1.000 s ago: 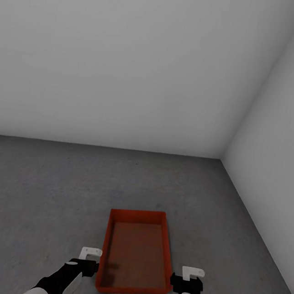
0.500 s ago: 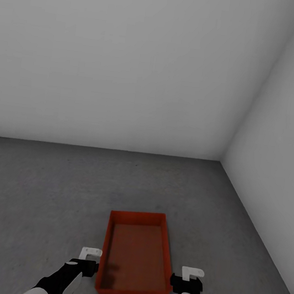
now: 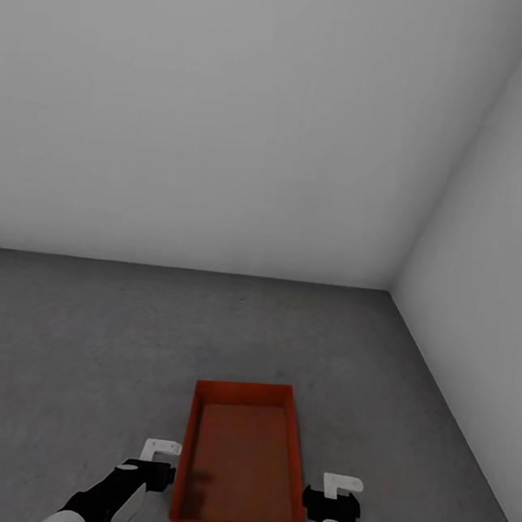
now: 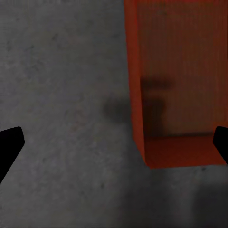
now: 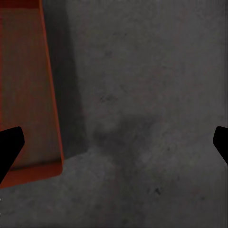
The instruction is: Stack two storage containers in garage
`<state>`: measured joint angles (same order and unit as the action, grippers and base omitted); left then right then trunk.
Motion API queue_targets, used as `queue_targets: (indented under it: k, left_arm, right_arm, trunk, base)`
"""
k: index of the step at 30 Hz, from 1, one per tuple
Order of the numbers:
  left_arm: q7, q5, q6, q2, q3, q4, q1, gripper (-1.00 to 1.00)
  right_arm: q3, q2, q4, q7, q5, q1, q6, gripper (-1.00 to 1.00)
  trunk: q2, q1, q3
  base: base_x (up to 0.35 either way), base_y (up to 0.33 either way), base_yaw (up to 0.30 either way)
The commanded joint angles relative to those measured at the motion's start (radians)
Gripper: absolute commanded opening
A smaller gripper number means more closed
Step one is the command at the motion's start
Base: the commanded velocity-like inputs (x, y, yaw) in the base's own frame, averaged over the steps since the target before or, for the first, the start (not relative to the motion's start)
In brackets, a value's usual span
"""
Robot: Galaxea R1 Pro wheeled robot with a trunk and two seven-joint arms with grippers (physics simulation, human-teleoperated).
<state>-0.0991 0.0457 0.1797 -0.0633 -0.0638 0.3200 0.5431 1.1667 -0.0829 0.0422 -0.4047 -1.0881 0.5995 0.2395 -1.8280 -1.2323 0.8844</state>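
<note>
Flanking red container [image 3: 241, 455], both hands spread, open floor [image 3: 80, 337] around

You've got the dark grey floor [image 3: 105, 332] in front of you, matte and slightly mottled, running back to meet the pale walls [image 3: 228, 126] in a corner on your right. One red-orange bin [image 3: 243, 456] sits flat on it, open top up, long side pointing away from you, nothing inside it.
</note>
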Motion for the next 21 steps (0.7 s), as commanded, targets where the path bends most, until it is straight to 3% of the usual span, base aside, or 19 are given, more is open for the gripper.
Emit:
queue_targets:
  k: [1,16,21]
  left_arm:
    - [-0.006,0.005,0.006,0.0,-0.007,0.002,0.0,1.0]
    - [-0.007,0.005,0.005,0.0,-0.007,0.002,0.0,1.0]
    - [-0.007,0.005,0.005,0.0,-0.007,0.002,0.0,1.0]
  right_arm:
    - [0.008,0.0,0.001,-0.003,-0.01,0.0,0.003,1.0]
    - [0.012,-0.001,0.001,-0.004,-0.01,0.0,0.003,1.0]
    - [0.011,0.0,0.001,-0.006,-0.01,0.0,0.005,1.0]
  trunk:
    - [0.007,0.004,-0.003]
    - [0.112,0.062,-0.057]
    - [0.112,0.062,-0.062]
  base:
    - [0.0,0.0,0.0]
    - [0.0,0.0,0.0]
    - [0.0,0.0,0.0]
